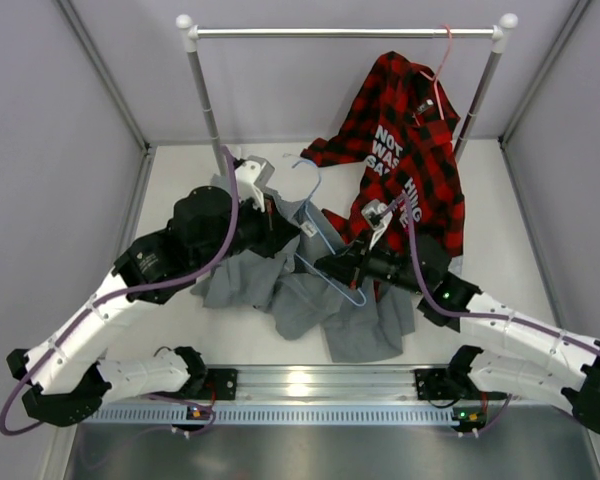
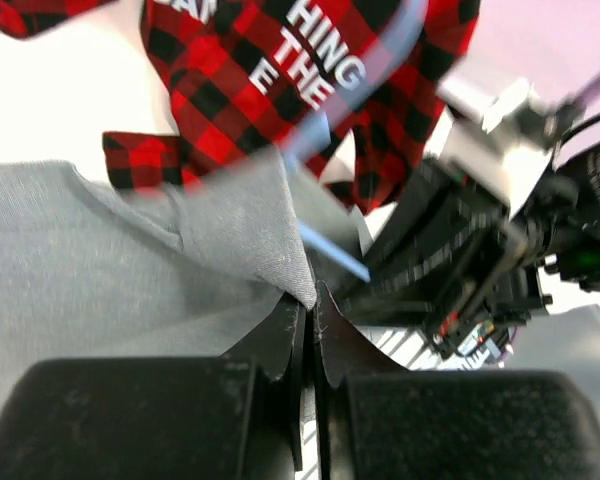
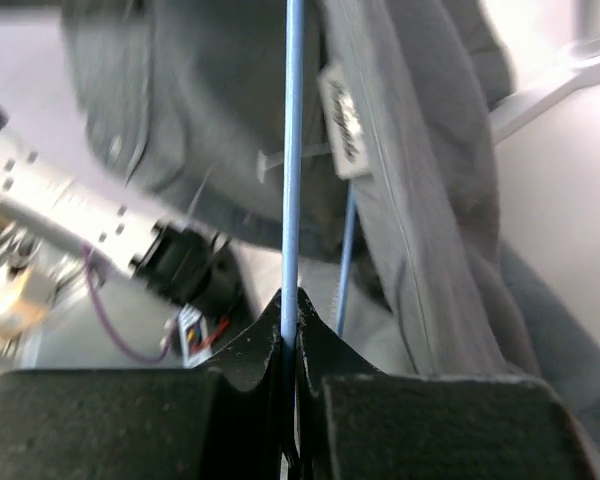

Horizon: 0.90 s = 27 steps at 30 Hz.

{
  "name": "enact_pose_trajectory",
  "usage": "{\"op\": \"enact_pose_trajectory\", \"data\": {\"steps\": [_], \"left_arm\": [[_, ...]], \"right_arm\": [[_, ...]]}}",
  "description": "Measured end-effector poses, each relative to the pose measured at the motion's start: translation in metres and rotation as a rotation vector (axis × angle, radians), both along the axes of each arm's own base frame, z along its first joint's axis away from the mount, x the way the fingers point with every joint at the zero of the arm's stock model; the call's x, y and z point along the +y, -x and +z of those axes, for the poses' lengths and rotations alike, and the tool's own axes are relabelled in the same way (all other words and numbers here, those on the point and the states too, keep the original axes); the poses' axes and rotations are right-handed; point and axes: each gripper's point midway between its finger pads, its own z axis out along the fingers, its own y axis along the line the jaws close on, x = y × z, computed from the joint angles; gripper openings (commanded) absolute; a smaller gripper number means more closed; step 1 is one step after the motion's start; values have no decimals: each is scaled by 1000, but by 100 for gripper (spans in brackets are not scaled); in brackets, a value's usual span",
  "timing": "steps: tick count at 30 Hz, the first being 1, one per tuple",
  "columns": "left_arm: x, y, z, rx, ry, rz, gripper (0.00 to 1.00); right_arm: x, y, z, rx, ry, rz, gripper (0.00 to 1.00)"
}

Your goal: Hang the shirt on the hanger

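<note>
Shirt [image 1: 280, 290] partly hidden, hanger [image 2: 335, 252] blurred

This is a robotics lab test cell. The white table [image 1: 510, 230] is boxed in along its left, far and right edges by plain pale panels [image 1: 280, 90]. An aluminium rail [image 1: 320, 380] runs along its near edge, with a slotted cable duct [image 1: 310, 413] in front. The white-and-black left arm [image 1: 80, 340] and right arm [image 1: 525, 325] are bolted there, each trailing a purple cable [image 1: 232, 195]. At the far edge stands a small clothes rail [image 1: 345, 33]. It carries a red-and-black plaid shirt [image 1: 420, 150] on a pink hanger [image 1: 443, 55].
</note>
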Motion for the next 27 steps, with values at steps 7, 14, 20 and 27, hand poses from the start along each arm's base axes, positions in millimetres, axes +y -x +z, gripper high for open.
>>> {"op": "enact_pose_trajectory", "data": {"steps": [7, 14, 20, 27], "left_arm": [[18, -4, -13, 7, -24, 121, 0], [21, -7, -10, 5, -24, 149, 0], [7, -11, -1, 4, -28, 112, 0], [-26, 24, 16, -6, -1, -191, 91]], "right_arm": [[-20, -31, 17, 22, -39, -244, 0], [-8, -17, 42, -26, -60, -146, 0], [2, -4, 47, -81, -55, -74, 0], [6, -7, 48, -126, -75, -70, 0]]}}
